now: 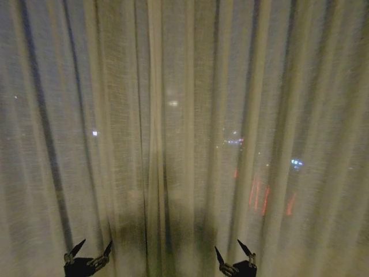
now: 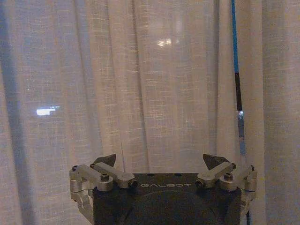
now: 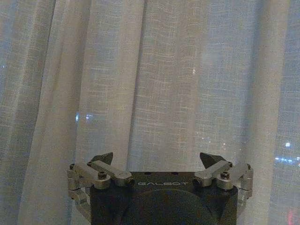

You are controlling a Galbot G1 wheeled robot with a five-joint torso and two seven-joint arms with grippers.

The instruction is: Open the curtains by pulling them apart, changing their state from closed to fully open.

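The sheer cream-white curtains (image 1: 184, 115) hang closed across the whole head view, pleated, with night lights glowing through. Their two panels overlap near the middle seam (image 1: 154, 144). My left gripper (image 1: 91, 247) is at the bottom left, open, its dark fingertips pointing up at the fabric just left of the seam. My right gripper (image 1: 235, 251) is at the bottom right, open as well, in front of the right panel. In the left wrist view the left gripper (image 2: 159, 161) faces the curtain (image 2: 154, 84) with nothing between its fingers. The right gripper (image 3: 157, 159) likewise faces the curtain (image 3: 164, 79).
A narrow gap in the fabric (image 2: 238, 84) shows a dark and blue strip in the left wrist view. City lights (image 1: 259, 196) show red and blue beyond the window.
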